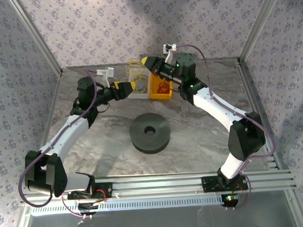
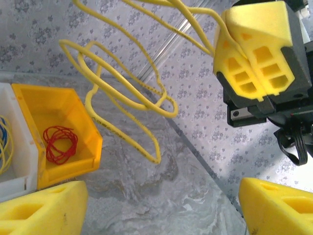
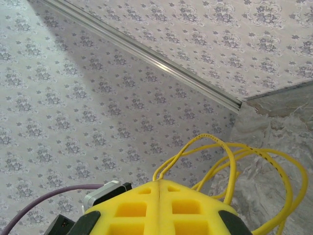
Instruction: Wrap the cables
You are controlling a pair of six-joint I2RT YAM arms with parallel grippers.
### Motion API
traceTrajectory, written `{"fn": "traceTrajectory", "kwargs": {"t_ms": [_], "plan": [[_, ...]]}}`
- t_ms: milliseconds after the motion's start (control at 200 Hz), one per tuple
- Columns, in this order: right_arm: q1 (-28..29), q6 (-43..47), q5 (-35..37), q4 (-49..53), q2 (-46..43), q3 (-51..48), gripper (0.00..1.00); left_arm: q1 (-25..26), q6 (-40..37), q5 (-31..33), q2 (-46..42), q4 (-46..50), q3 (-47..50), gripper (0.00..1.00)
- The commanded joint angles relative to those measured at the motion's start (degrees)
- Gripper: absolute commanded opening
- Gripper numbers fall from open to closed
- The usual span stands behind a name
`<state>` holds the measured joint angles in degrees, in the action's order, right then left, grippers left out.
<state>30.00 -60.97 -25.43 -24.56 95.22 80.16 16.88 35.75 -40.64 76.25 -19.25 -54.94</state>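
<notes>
Thin, glossy yellow cord point(image 2: 154, 157) hangs in loose loops, pinched in the right pincer point(image 2: 234, 54), whose blocky, hollow-celled yellow halves are pressed together. The left pincer point(image 1: 132, 85) is spread wide below, clear of the cord, over the marbled table point(image 1: 193, 142).

cord point(image 2: 122, 93): the top edge of your left wrist view cuts its strands; you cannot trace either end.
cord from above: too thin and faint for you to follow its loops.
right fingers point(image 3: 190, 196): cropped by the bottom edge; the cord drops behind them, so the pinch is hidden from you there.
left fingers point(image 2: 44, 208): cut off at both lower corners, past the tips.
white bin point(image 2: 28, 152): cut by the left edge; strands inside partly seen.
</notes>
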Motion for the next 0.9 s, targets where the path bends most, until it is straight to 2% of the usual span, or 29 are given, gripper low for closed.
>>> {"fn": "traceTrajectory", "kwargs": {"t_ms": [0,185,345,515,670,765,894], "plan": [[0.85,-1.41,1.08,-3.42,-2.06,-1.2,0.0,0.08,1.98,0.99,0.91,-5.7,0.39,0.76],[1.32,-3.21,0.65,-5.05,-1.8,-1.3,0.0,-0.01,2.09,1.97,1.37,-6.28,0.72,0.64],[1.95,-4.69,0.48,-6.48,-1.7,-1.64,0.0,-0.58,2.14,2.32,1.31,-6.33,0.71,0.48],[2.11,-5.26,0.22,-6.99,-1.44,-1.42,0.0,-1.56,2.22,2.5,1.08,-5.9,0.62,0.23],[1.96,-4.86,-0.45,-6.71,-1.68,-1.65,0.0,-3.01,2.28,2.59,0.42,-4.91,0.79,0.13],[1.0,-3.0,-0.97,-4.79,-2.85,-2.25,0.0,-4.37,2.06,2.58,-0.43,-3.49,1.1,0.0],[-4.48,0.78,-1.99,0.3,-7.02,-4.61,0.0,-7.33,0.03,3.1,-2.86,2.12,1.47,0.0]]}}
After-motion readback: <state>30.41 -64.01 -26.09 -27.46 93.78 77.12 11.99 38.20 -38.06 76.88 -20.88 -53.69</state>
